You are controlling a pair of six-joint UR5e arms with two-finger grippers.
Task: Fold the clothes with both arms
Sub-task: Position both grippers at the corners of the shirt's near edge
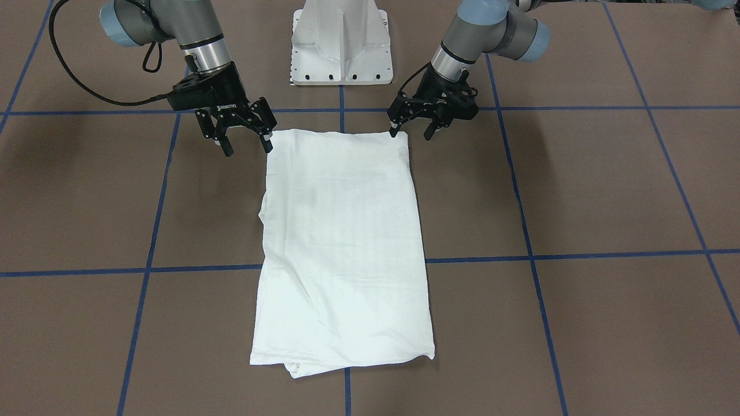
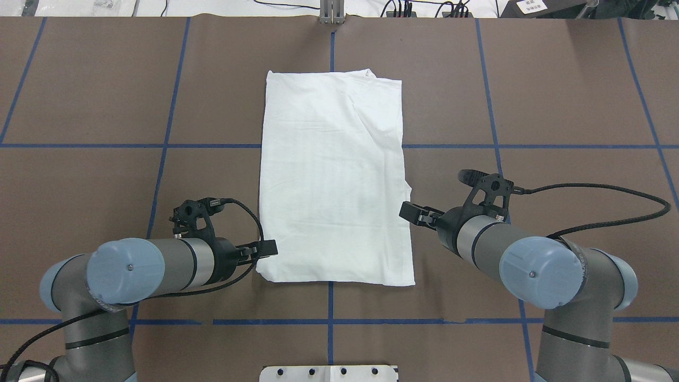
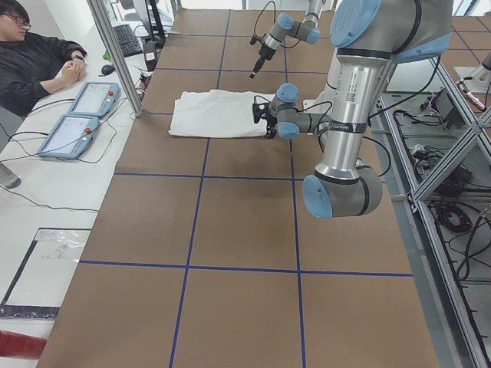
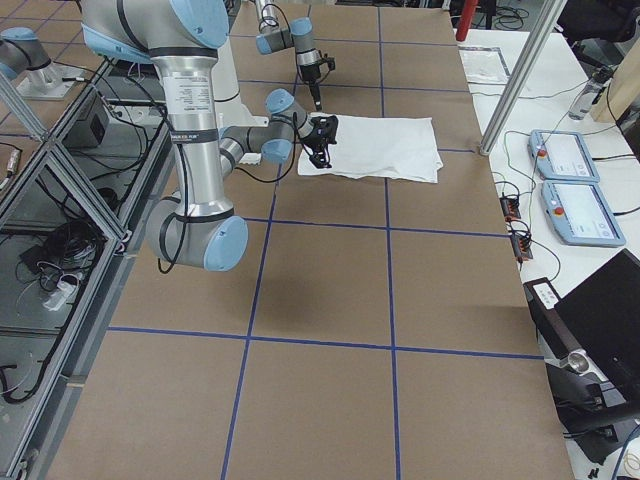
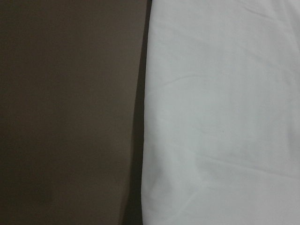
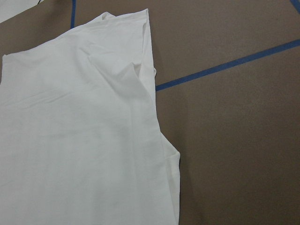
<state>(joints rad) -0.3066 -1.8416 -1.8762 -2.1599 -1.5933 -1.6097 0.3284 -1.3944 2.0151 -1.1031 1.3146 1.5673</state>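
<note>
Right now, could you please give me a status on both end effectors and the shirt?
Both open: left end effector and right end effector, one at each robot-side corner. Shirt flat, folded to a rectangle. Nothing in between.

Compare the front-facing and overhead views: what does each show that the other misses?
Front-facing only: both open fingers of the left gripper and right gripper, each near a corner of the shirt at the robot's end. Overhead only: cables past the far edge of the table; only one finger of each gripper shows there. Both: the shirt folded to a rectangle, lying flat between the two grippers.
</note>
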